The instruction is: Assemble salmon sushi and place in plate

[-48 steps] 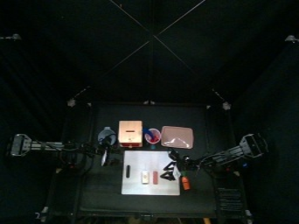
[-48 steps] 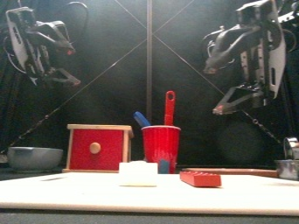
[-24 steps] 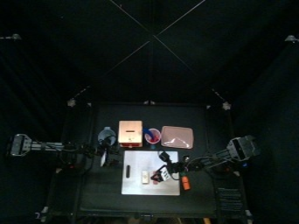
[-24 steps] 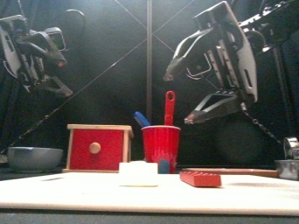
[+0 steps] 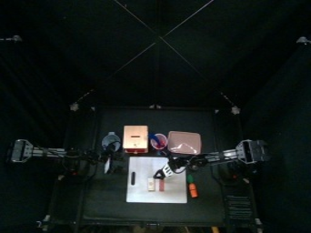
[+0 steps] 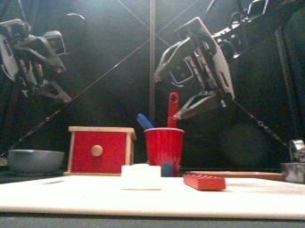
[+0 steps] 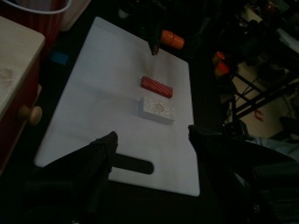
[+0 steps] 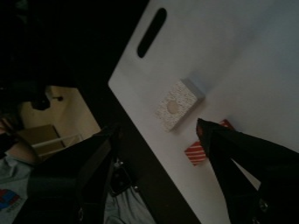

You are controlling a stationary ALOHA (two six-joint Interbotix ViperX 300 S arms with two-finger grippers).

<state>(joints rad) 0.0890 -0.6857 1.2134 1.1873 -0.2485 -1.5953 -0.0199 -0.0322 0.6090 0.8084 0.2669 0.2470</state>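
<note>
On the white cutting board (image 5: 155,179) lie the salmon sushi parts, apart from each other: a small white rice block (image 7: 156,108) (image 8: 177,103) (image 6: 141,176) and a red-orange salmon strip (image 7: 156,85) (image 8: 197,154) (image 6: 204,182). My right gripper (image 5: 172,167) (image 8: 155,133) hangs open above the board's back edge, over both pieces and holding nothing. My left gripper (image 5: 109,164) (image 7: 163,150) hovers open at the board's left side, also holding nothing. The pinkish plate (image 5: 185,141) sits behind the board at the right.
A tan block with a red front (image 5: 136,137) (image 6: 100,151) and a small red-and-blue cup (image 5: 159,141) (image 6: 165,148) stand behind the board. An orange stick (image 5: 192,189) (image 7: 172,38) lies right of the board. A grey bowl (image 6: 36,160) sits at the left.
My right arm has swung in from the right, bringing its open gripper over the board. The left arm has barely moved. The sushi pieces lie where they were.
</note>
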